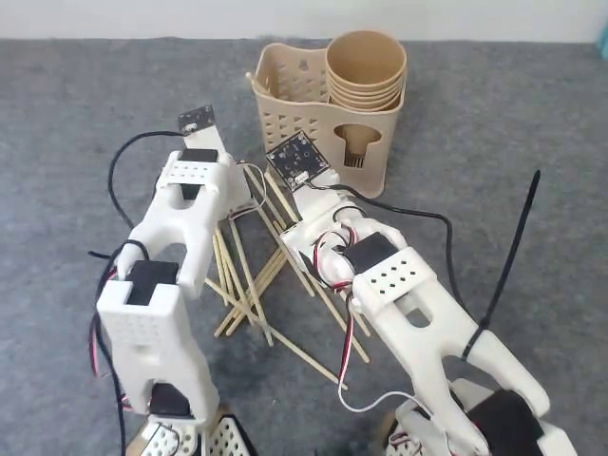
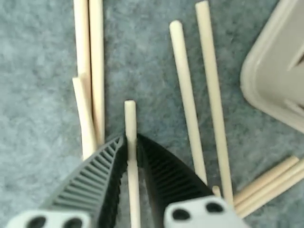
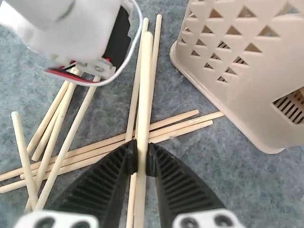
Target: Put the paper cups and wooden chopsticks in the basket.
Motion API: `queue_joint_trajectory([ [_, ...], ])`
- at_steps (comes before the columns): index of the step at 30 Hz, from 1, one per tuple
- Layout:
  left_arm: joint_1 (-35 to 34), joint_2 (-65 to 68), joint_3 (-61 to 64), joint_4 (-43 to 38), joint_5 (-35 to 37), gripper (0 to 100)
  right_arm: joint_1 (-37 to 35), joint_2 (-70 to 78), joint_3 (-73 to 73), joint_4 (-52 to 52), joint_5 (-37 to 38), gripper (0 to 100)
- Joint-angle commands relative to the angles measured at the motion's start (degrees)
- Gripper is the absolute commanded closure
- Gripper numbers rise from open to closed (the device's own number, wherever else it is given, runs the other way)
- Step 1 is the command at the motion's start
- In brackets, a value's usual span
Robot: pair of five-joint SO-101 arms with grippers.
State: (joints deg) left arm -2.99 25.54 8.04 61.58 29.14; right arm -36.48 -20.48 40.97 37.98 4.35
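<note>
Several wooden chopsticks (image 1: 249,285) lie scattered on the grey carpet between the two arms. A beige plastic basket (image 1: 294,104) stands at the back, holding a stack of paper cups (image 1: 366,68) and one chopstick (image 1: 258,85) leaning at its far left corner. My left gripper (image 2: 131,142) is shut on a single chopstick (image 2: 129,118) low over the carpet. My right gripper (image 3: 141,154) is shut on another chopstick (image 3: 144,85), just in front of the basket (image 3: 237,71). The left arm's body (image 3: 71,33) sits close beside the right gripper.
Black cables (image 1: 418,217) run across the carpet by the right arm, and a black cable tie (image 1: 513,252) sticks up at the right. Open carpet stretches to the far left and far right of the basket.
</note>
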Motion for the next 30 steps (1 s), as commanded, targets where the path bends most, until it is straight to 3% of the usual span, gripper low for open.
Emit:
queue_joint_trajectory([
  [1,-0.4,-7.7,3.9,-0.8,-2.7,99,0.7,-1.7,-0.2,-0.7,0.3,98.0],
  [5,-0.3,-19.3,12.3,-5.1,-2.9,99,0.7,-2.2,-0.2,-0.7,0.2,98.0],
  [9,1.3,-33.6,26.3,-15.7,-3.4,99,0.9,-2.2,-0.2,-0.7,0.2,99.1],
  [13,3.6,-48.3,40.6,-27.0,-8.7,99,0.8,-2.4,-0.2,-0.6,-1.1,99.1],
  [19,3.5,-67.4,56.6,-37.9,-10.1,99,0.9,-8.7,-0.2,3.8,-2.3,99.1],
  [27,3.3,-80.8,69.1,-45.8,-10.3,99,0.9,-19.7,-0.5,6.3,-2.4,99.1],
  [30,0.9,-82.5,72.6,-51.8,-12.7,99,1.0,-22.5,-0.6,1.9,-2.4,99.1],
])
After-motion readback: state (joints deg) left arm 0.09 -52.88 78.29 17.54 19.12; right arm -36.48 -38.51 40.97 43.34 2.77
